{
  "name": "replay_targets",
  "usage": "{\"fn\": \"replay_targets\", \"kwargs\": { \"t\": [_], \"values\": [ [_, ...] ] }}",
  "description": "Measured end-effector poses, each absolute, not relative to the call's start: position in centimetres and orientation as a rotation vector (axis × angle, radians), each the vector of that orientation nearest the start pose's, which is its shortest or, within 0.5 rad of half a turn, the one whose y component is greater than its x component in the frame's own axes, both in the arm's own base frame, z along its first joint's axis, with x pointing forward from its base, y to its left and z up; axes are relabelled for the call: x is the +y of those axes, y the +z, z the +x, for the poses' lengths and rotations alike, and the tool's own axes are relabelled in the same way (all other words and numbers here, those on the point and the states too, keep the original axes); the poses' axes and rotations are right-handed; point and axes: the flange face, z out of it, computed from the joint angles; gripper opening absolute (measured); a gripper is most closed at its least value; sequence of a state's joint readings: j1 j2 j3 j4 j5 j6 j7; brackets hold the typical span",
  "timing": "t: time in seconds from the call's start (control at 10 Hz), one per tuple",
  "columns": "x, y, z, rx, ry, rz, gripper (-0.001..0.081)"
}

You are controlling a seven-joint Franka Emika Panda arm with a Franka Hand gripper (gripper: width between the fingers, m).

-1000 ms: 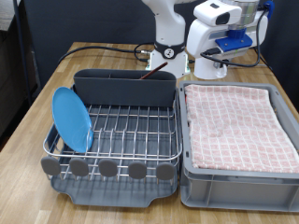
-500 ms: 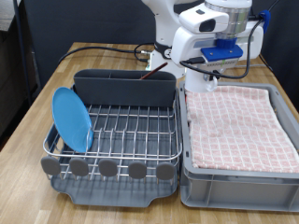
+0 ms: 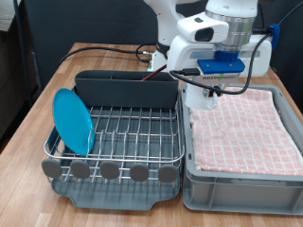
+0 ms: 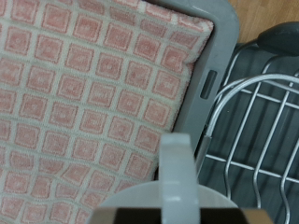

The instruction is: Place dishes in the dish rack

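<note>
My jaws [image 3: 210, 97] grip the white mug [image 4: 166, 198] by its handle above the pink towel [image 3: 241, 128], beside the dish rack [image 3: 118, 132]; I judge it stiff, slick and breakable, best held firmly at the handle.

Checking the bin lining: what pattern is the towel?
Pink-and-white checks on the towel, clearest in the wrist view.
</note>
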State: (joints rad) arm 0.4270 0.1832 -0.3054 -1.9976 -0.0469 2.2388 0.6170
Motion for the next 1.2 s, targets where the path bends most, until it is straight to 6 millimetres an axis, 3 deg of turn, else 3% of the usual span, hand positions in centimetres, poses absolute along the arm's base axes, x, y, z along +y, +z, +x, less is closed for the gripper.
{"fn": "replay_targets", "kwargs": {
  "t": [0.2, 0.6, 1.2],
  "values": [
    [6.6, 38.3, 59.7, 0.766, -0.186, -3.096, 0.0068],
    [4.5, 38.7, 63.4, 0.889, -0.221, -3.015, 0.0068],
    [4.1, 36.9, 67.7, 0.961, -0.270, -3.005, 0.0068]
  ]
}}
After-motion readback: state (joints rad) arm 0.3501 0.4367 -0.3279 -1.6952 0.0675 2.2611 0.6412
